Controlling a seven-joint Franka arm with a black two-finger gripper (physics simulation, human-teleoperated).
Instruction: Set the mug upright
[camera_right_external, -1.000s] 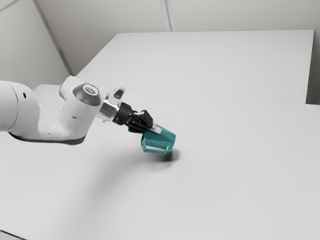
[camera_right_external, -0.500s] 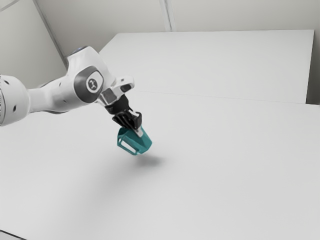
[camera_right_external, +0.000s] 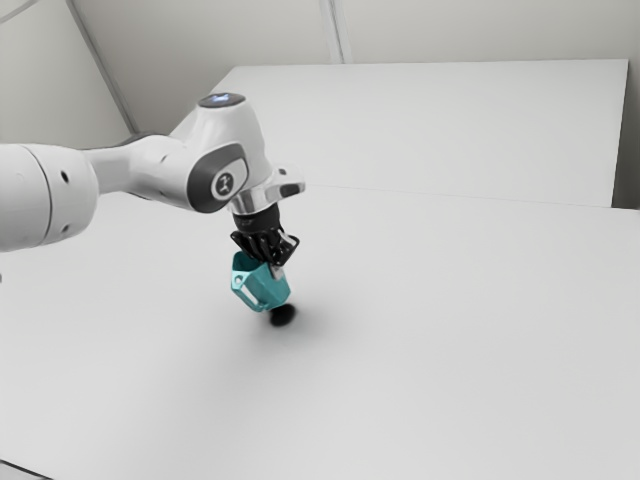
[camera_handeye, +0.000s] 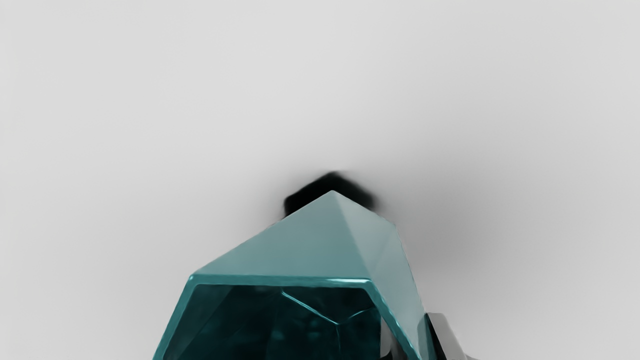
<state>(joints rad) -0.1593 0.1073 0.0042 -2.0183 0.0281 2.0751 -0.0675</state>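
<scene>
My gripper (camera_right_external: 277, 267) points down at the table and is shut on the wall of the teal mug (camera_right_external: 272, 291). The faceted mug hangs tilted just above the surface, its mouth toward the exterior view's upper left and its handle on the side toward that view's left. In the wrist view the mug (camera_handeye: 280, 240) shows its open mouth and outer side. The gripper (camera_handeye: 411, 345) pinches its wall there, one finger inside the mouth and the other against the outside. The base is hidden behind the mug's side.
A dark shadow (camera_right_external: 283, 315) lies on the white table (camera_right_external: 450, 350) right below the mug. Behind stands a large pale panel (camera_right_external: 420, 125), with room walls beyond it.
The hand has swung to a steeper, downward-pointing pose. Held throughout, the mug has shifted toward the exterior view's left and rotated, and its dark shadow is now tighter beneath it.
</scene>
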